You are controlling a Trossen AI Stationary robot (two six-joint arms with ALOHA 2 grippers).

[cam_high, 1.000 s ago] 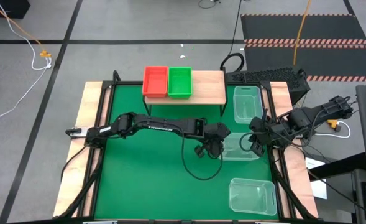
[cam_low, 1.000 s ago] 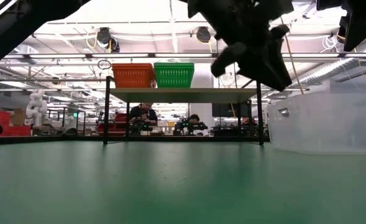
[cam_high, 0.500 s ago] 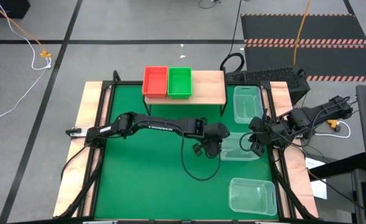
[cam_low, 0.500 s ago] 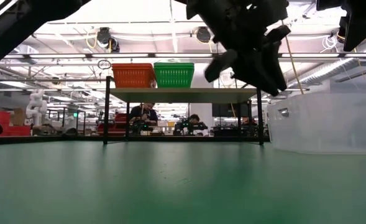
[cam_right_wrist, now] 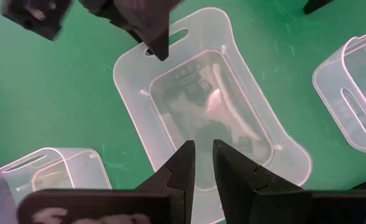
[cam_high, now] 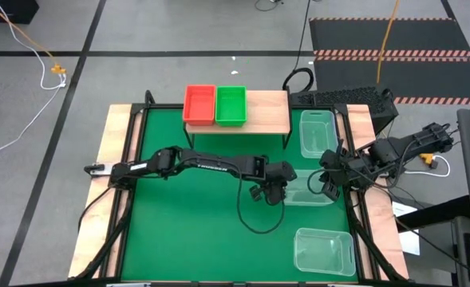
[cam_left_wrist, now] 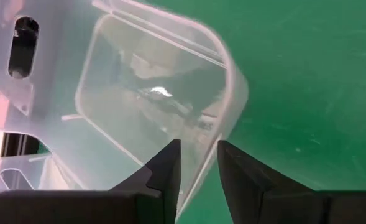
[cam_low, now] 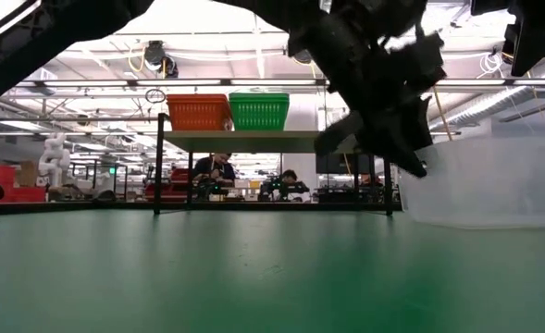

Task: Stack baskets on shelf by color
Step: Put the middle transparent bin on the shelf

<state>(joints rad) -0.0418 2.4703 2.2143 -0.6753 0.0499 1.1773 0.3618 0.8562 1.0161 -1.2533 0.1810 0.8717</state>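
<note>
In your overhead view, the green table mat (cam_high: 187,223) fills the middle of the frame. Toward the upper centre stands the wooden shelf (cam_high: 266,112). On its left end sit a red basket (cam_high: 199,104) and a green basket (cam_high: 231,105), side by side and touching; the shelf's right part is bare wood.

Your left arm reaches from the left edge across the middle of the frame. The left gripper (cam_high: 271,191) hangs just right of centre, at the left rim of the middle clear basket (cam_high: 306,190). In the left wrist view, its fingers (cam_left_wrist: 164,177) straddle that rim with a narrow gap, one inside the wall and one outside; you cannot tell whether they press the plastic.

Further right, the right gripper (cam_high: 329,185) is above the same basket's right end. In the right wrist view, its fingers (cam_right_wrist: 181,163) stand narrowly parted high above the basket's inside, and a firm pinch cannot be confirmed.

Another clear basket (cam_high: 317,132) lies at the upper right beside the shelf, and a third clear basket (cam_high: 324,251) lies at the lower right.
</note>
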